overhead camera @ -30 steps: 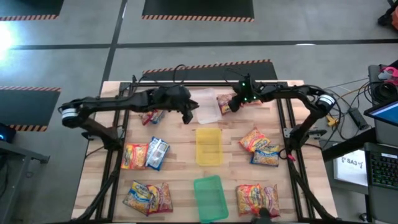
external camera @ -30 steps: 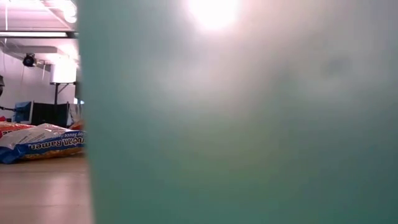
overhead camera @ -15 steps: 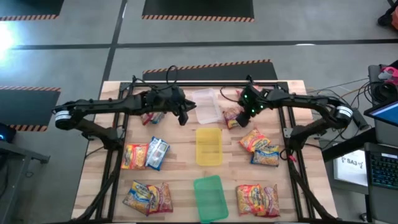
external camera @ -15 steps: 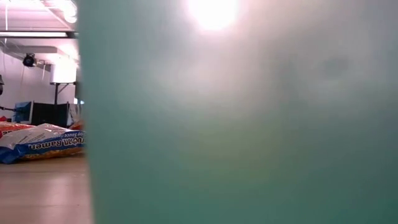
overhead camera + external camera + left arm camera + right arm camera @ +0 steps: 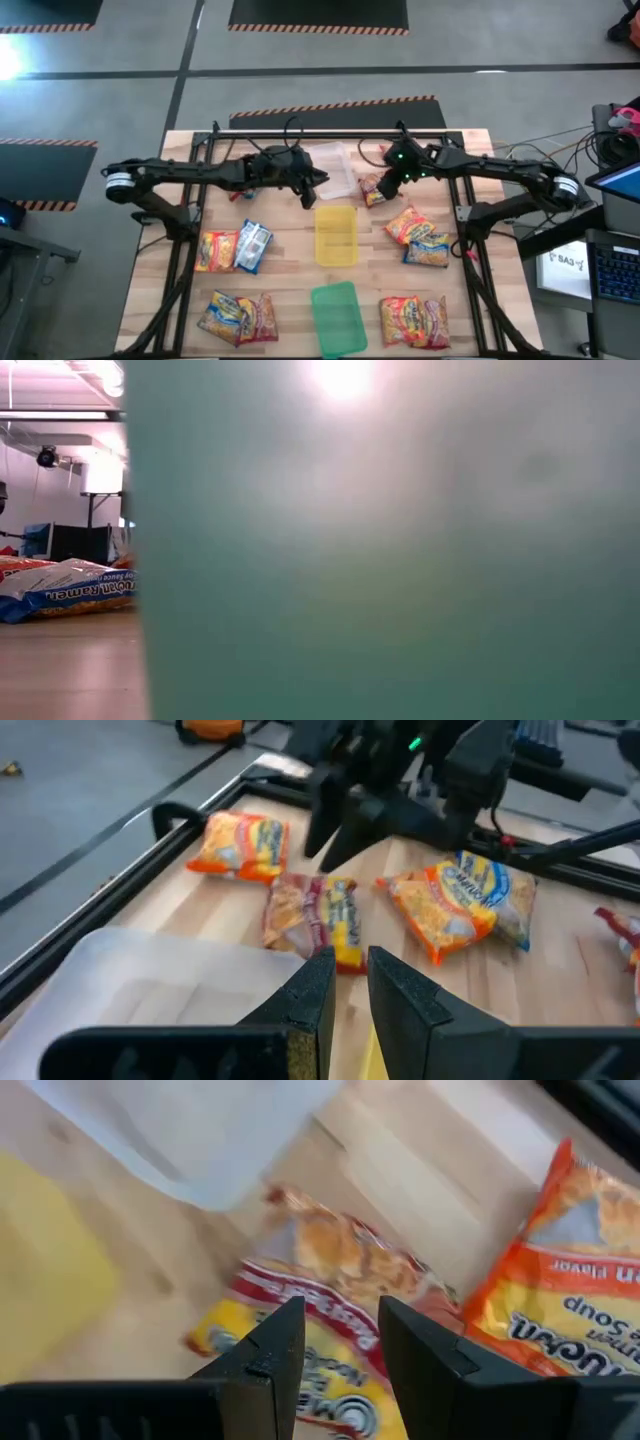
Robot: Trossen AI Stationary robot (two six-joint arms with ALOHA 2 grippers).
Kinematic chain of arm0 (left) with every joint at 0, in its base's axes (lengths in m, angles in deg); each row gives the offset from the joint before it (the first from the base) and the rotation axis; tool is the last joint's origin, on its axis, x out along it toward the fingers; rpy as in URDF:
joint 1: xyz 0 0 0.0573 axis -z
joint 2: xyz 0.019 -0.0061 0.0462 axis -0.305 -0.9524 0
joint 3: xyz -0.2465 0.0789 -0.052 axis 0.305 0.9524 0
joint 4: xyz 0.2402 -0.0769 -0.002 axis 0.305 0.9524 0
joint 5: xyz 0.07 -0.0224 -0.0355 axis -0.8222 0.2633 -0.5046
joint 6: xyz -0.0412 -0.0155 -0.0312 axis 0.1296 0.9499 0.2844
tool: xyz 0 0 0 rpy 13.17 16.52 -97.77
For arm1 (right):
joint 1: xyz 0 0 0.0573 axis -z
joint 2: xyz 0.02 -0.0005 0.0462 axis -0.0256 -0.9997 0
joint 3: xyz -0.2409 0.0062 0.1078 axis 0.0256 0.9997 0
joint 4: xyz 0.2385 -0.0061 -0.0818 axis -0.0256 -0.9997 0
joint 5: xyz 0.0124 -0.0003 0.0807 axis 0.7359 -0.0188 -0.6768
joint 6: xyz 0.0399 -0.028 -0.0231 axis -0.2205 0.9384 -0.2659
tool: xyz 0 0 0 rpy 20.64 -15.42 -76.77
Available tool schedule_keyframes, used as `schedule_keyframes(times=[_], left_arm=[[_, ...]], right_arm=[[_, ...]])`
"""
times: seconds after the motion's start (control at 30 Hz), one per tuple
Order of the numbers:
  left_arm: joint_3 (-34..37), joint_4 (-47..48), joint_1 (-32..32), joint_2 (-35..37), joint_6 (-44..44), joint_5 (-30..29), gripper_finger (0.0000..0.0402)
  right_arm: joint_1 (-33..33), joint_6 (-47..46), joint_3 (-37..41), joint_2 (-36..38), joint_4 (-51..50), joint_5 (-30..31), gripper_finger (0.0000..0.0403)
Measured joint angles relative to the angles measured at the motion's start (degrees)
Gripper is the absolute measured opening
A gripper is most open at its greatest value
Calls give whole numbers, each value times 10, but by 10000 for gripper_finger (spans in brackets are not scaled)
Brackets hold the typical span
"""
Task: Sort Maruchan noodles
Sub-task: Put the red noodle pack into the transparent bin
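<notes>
The wooden tabletop carries three trays down its middle line: a clear tray near the far edge, a yellow tray at the centre and a green tray at the near edge, the last filling most of the low view. The left gripper hangs over the near-left corner of the clear tray, between it and the yellow tray; its own wrist view shows the two fingers drawn nearly together with only a narrow gap and nothing between them. The right gripper is over a red ramen packet lying just right of the clear tray; in the right wrist view its fingers stand apart above that packet, and whether they touch it cannot be told. An orange packet lies just beside the red one there. The other Maruchan noodles are spread around: a pair toward the left edge, a pair at the near-left corner, an orange packet and a blue one toward the right edge, and a pair at the near-right corner. Two more packets lie partly hidden under the left arm.
</notes>
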Motion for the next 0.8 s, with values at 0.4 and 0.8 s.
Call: schedule_keyframes(times=[0.4, 0.8], left_arm=[[0, -21, 38, -18, 0, 1, 45], [0, -20, 42, -18, -7, 1, 45]], right_arm=[[11, 116, 0, -104, 0, 37, 105], [6, -55, 0, -86, -138, -72, 88]])
